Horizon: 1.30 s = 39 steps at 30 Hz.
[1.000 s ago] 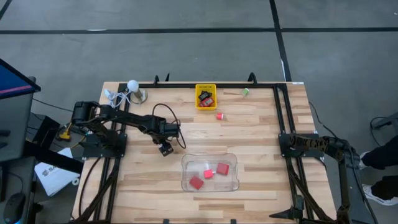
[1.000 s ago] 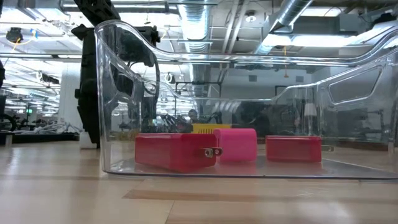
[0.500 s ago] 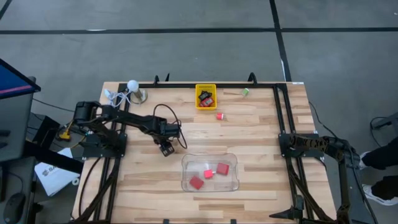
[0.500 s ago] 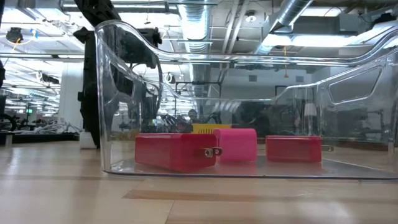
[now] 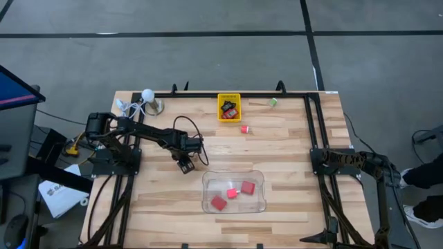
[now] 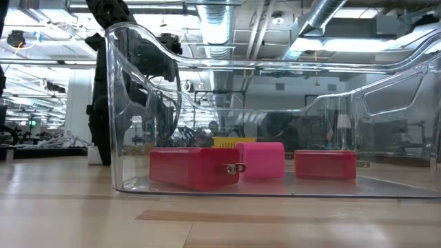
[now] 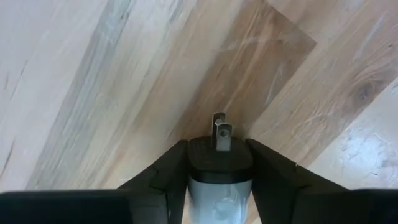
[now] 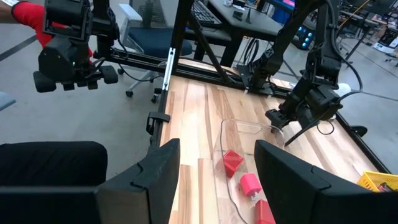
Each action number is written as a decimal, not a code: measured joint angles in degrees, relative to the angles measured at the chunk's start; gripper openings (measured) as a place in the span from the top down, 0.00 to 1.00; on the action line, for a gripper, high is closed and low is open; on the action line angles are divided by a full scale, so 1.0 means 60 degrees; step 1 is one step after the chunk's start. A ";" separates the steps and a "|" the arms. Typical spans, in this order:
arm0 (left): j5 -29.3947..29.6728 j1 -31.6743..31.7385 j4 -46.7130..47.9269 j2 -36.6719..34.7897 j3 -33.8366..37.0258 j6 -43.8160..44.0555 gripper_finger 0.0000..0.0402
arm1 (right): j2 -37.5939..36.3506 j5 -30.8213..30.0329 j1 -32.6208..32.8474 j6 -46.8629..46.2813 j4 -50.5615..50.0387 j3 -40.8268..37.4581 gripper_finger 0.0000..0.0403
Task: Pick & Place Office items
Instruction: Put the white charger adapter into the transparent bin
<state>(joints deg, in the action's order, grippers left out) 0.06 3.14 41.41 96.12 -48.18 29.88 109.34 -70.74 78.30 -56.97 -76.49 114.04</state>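
Note:
My left gripper (image 5: 184, 164) points down at the wood table, left of the clear tray (image 5: 234, 205). Between its fingers, in the left wrist view, sits a small plug adapter (image 7: 220, 163), grey with a black end and two metal prongs. Three red blocks (image 5: 232, 194) lie in the tray; the low view shows them on its floor (image 6: 194, 168). The yellow basket (image 5: 229, 117) at the far edge holds several small pieces. One red block (image 5: 244, 128) and one green piece (image 5: 273, 102) lie loose on the table. My right gripper (image 8: 217, 155) waits open at the table's right side. My left gripper has the adapter between its two fingers, one finger on each side of the body just behind the black end (image 7: 194, 167). The fingers come from above, pointing down. The two prongs (image 7: 219, 129) stick out past the fingertips. Whether it rests on the table, I cannot tell.
A white ball with a cord (image 5: 147, 95) lies at the far left corner. A black frame (image 5: 311, 131) runs along the table's far edge and both sides. Bare wood lies between the basket and the tray.

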 joint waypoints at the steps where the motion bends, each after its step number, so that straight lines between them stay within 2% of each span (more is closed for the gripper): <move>1: -0.0004 0.0000 0.0000 0.0000 0.0004 0.0046 0.67 | 0.0000 0.0000 0.0000 0.0000 0.0001 0.0000 0.50; 8: -0.0107 -0.0018 -0.0066 -0.0342 -0.0016 0.0082 0.67 | 0.0000 0.0000 0.0000 0.0000 -0.0002 0.0000 0.50; 11: -0.0401 -0.0050 -0.0345 -0.0987 -0.0115 0.0082 0.67 | 0.0000 0.0000 0.0000 0.0000 -0.0028 0.0000 0.50; 15: -0.0313 -0.0162 -0.0971 -0.2125 -0.0235 0.0083 0.67 | 0.0000 0.0000 -0.0015 0.0000 -0.0039 0.0000 0.50; 21: -0.0324 -0.0756 -0.2329 -0.3521 -0.0310 -0.0004 0.67 | 0.0000 0.0000 -0.0011 0.0000 -0.0088 0.0000 0.50; 25: -0.0338 -0.1310 -0.3986 -0.3996 -0.0313 -0.0486 0.67 | 0.0000 -0.0001 -0.0008 -0.0001 -0.0109 0.0000 0.50; 30: -0.0282 -0.2129 -0.6492 -0.3901 -0.0313 -0.1488 0.67 | 0.0000 0.0000 -0.0071 -0.0004 -0.0174 0.0000 0.50; 34: 0.0144 -0.2700 -0.8342 -0.3298 -0.0331 -0.2360 0.67 | 0.0000 0.0004 -0.0102 -0.0007 -0.0170 0.0000 0.50; 39: 0.0929 -0.3312 -0.8925 -0.2148 -0.0667 -0.2701 0.67 | 0.0000 0.0023 -0.0131 -0.0009 -0.0158 0.0000 0.50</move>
<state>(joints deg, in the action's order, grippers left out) 5.63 -16.73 -12.14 83.23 -52.19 13.67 109.34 -70.60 77.52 -57.02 -77.44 114.04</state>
